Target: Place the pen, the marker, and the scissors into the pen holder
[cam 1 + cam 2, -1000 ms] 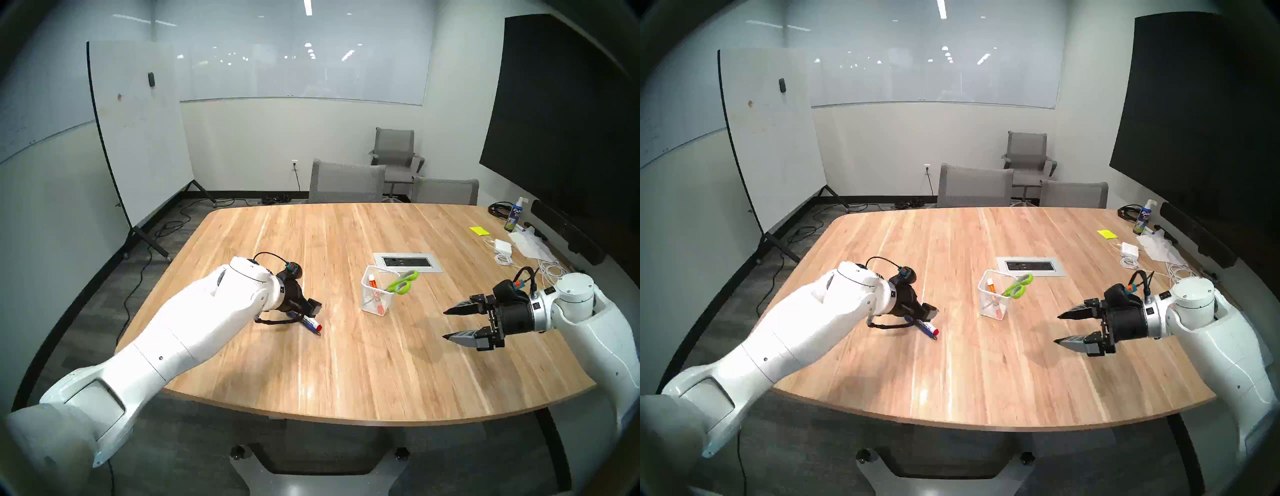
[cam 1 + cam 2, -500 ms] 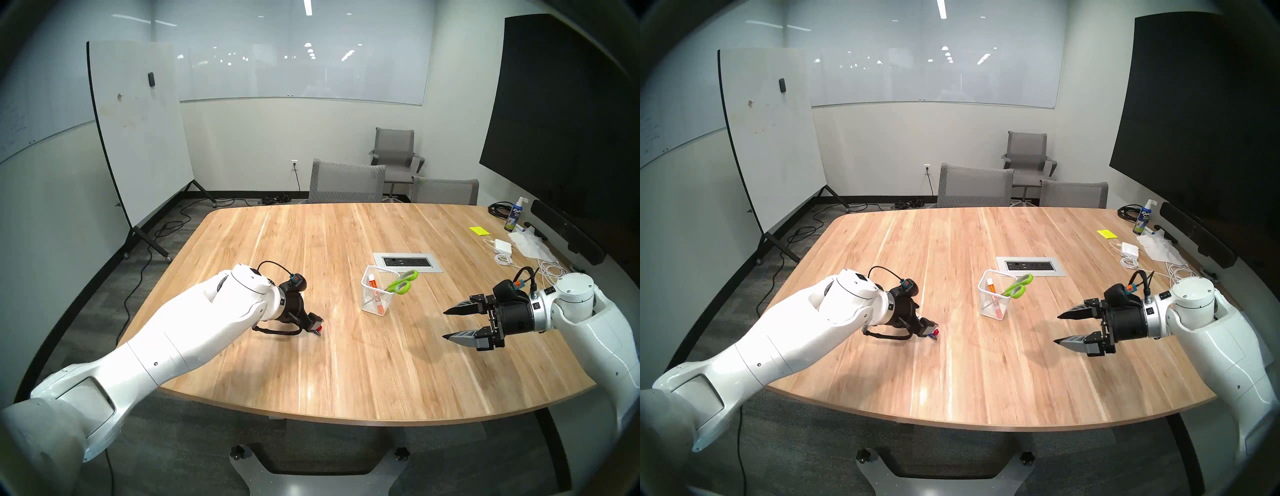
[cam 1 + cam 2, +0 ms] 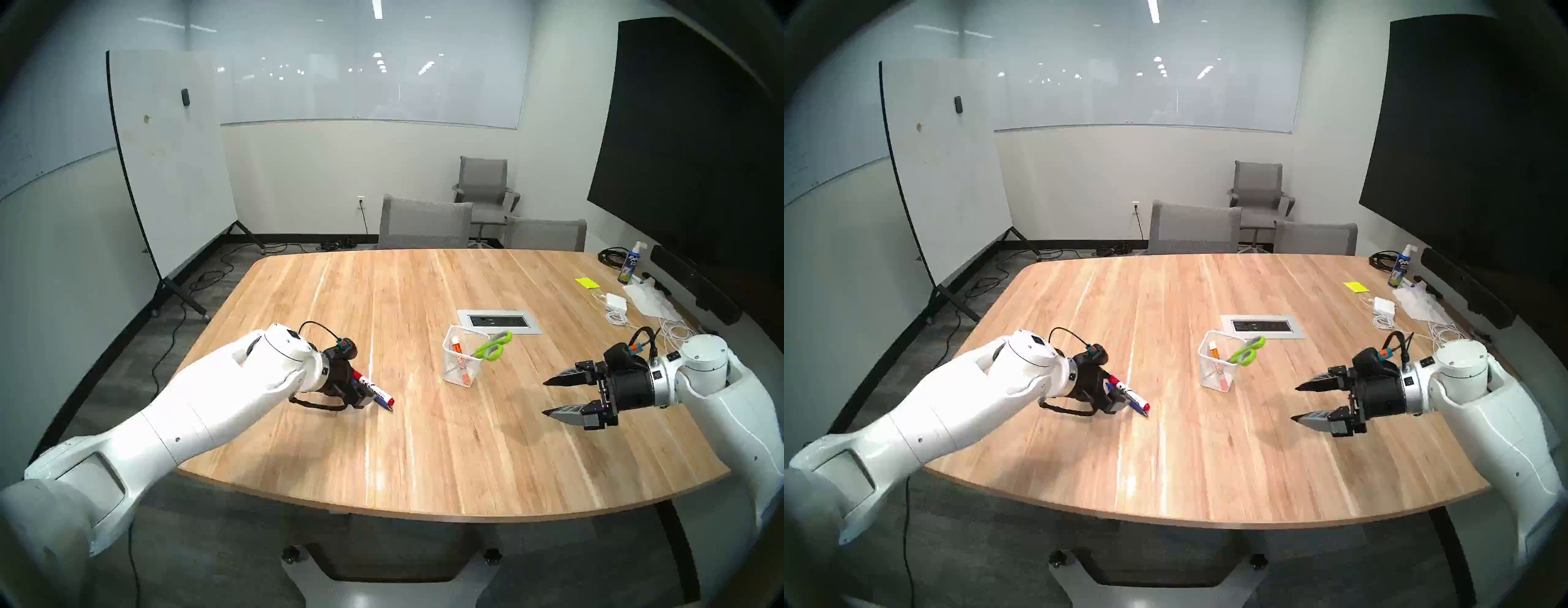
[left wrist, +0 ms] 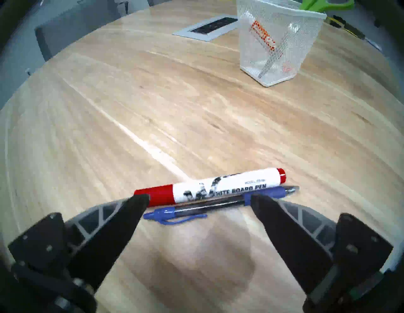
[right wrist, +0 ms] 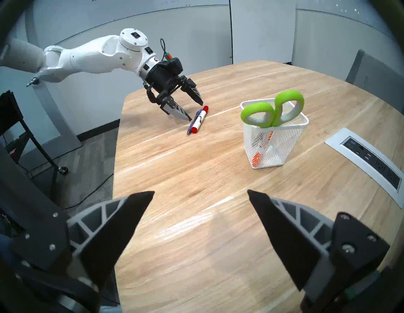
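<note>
Pen [image 4: 218, 204] lies before left claw [image 4: 199, 202]

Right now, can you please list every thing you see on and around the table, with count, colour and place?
pen: 1, blue, flat on table, touching the marker, at left gripper's tips
marker: 1, white with red ends, flat beside the pen
holder: 1, white mesh, mid-table
scissors: 1, green handles, standing in holder, blades down
orange marker: 1, white and orange, in holder
table: 1, light wood
socket panel: 1, grey, behind holder
spray bottle: 1, blue and white, far right corner
sticky notes: 1 pad, yellow, far right
charger: 1, white, with cable, far right
chairs: 3, grey, behind table
whiteboard: 1, white, left
left gripper: open, over pen
right gripper: open, empty, above table
</note>
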Robot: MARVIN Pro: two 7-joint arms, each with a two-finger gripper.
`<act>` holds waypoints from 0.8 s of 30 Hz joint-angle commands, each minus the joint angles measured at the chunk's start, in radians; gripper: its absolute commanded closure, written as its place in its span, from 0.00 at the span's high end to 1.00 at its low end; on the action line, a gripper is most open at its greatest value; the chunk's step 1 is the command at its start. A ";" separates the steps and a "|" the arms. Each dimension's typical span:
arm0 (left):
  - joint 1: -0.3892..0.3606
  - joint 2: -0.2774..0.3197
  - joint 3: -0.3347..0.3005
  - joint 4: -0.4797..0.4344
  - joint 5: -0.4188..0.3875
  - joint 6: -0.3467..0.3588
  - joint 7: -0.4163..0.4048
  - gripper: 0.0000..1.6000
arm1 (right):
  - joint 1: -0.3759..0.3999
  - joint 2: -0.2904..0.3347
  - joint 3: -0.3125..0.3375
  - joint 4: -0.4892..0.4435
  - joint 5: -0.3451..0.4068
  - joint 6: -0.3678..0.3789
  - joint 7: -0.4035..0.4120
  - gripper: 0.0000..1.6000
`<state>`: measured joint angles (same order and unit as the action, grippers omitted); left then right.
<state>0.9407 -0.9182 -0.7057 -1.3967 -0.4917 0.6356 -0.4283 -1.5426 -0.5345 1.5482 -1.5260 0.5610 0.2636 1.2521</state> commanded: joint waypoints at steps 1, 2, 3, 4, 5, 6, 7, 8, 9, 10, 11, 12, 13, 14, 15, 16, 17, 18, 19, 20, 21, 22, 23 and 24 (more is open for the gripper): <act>-0.061 -0.010 0.005 0.042 0.026 -0.073 -0.051 1.00 | 0.010 0.001 0.010 -0.005 0.006 0.002 -0.002 1.00; -0.063 -0.012 0.006 0.048 0.029 -0.078 -0.056 1.00 | 0.010 0.001 0.010 -0.005 0.006 0.002 -0.002 1.00; -0.063 -0.012 0.006 0.048 0.029 -0.078 -0.056 1.00 | 0.010 0.001 0.010 -0.005 0.006 0.002 -0.002 1.00; -0.066 -0.015 0.006 0.053 0.033 -0.085 -0.060 1.00 | 0.010 0.001 0.010 -0.005 0.006 0.002 -0.002 1.00; -0.068 -0.016 0.007 0.055 0.036 -0.092 -0.062 1.00 | 0.010 0.001 0.010 -0.005 0.006 0.002 -0.002 1.00; -0.069 -0.018 0.007 0.059 0.039 -0.100 -0.066 1.00 | 0.010 0.001 0.010 -0.005 0.006 0.002 -0.002 1.00; -0.071 -0.020 0.008 0.062 0.043 -0.108 -0.069 1.00 | 0.010 0.001 0.010 -0.005 0.006 0.002 -0.002 1.00; -0.072 -0.021 0.008 0.064 0.046 -0.113 -0.072 1.00 | 0.010 0.001 0.010 -0.005 0.006 0.002 -0.002 1.00; -0.074 -0.021 0.010 0.065 0.051 -0.126 -0.077 1.00 | 0.010 0.001 0.010 -0.005 0.006 0.002 -0.002 1.00; -0.076 -0.022 0.011 0.067 0.055 -0.132 -0.081 1.00 | 0.010 0.001 0.010 -0.005 0.006 0.002 -0.002 1.00; -0.079 -0.024 0.011 0.070 0.061 -0.145 -0.092 1.00 | 0.010 0.001 0.010 -0.005 0.006 0.002 -0.002 1.00; -0.079 -0.024 0.011 0.070 0.061 -0.145 -0.092 1.00 | 0.010 0.001 0.010 -0.005 0.006 0.002 -0.002 1.00; -0.082 -0.026 0.013 0.073 0.063 -0.148 -0.097 1.00 | 0.010 0.001 0.010 -0.005 0.006 0.002 -0.002 1.00; -0.084 -0.029 0.013 0.077 0.066 -0.151 -0.101 1.00 | 0.010 0.001 0.010 -0.005 0.006 0.002 -0.002 1.00; -0.090 -0.033 0.015 0.086 0.069 -0.160 -0.115 1.00 | 0.010 0.001 0.010 -0.005 0.006 0.002 -0.002 1.00; -0.090 -0.033 0.015 0.086 0.069 -0.160 -0.115 1.00 | 0.010 0.001 0.010 -0.005 0.006 0.002 -0.002 1.00; -0.095 -0.036 0.019 0.092 0.074 -0.165 -0.124 1.00 | 0.010 0.001 0.010 -0.005 0.006 0.002 -0.002 1.00; -0.099 -0.040 0.021 0.100 0.078 -0.169 -0.131 1.00 | 0.010 0.001 0.010 -0.005 0.006 0.002 -0.002 1.00; -0.103 -0.043 0.025 0.109 0.081 -0.180 -0.142 1.00 | 0.010 0.001 0.010 -0.005 0.006 0.002 -0.002 1.00; -0.108 -0.046 0.028 0.125 0.084 -0.201 -0.163 1.00 | 0.010 0.001 0.010 -0.005 0.006 0.002 -0.002 1.00; -0.111 -0.049 0.030 0.134 0.087 -0.207 -0.173 1.00 | 0.010 0.001 0.010 -0.005 0.006 0.002 -0.002 1.00; -0.111 -0.049 0.030 0.134 0.087 -0.207 -0.173 1.00 | 0.010 0.001 0.010 -0.005 0.006 0.002 -0.002 1.00; -0.117 -0.055 0.036 0.149 0.093 -0.215 -0.183 1.00 | 0.010 0.001 0.010 -0.005 0.006 0.002 -0.002 1.00; -0.121 -0.060 0.039 0.164 0.098 -0.224 -0.192 1.00 | 0.010 0.001 0.010 -0.005 0.006 0.002 -0.002 1.00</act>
<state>0.8706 -0.9489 -0.6758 -1.2750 -0.4041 0.4691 -0.5693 -1.5425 -0.5345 1.5482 -1.5260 0.5609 0.2636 1.2521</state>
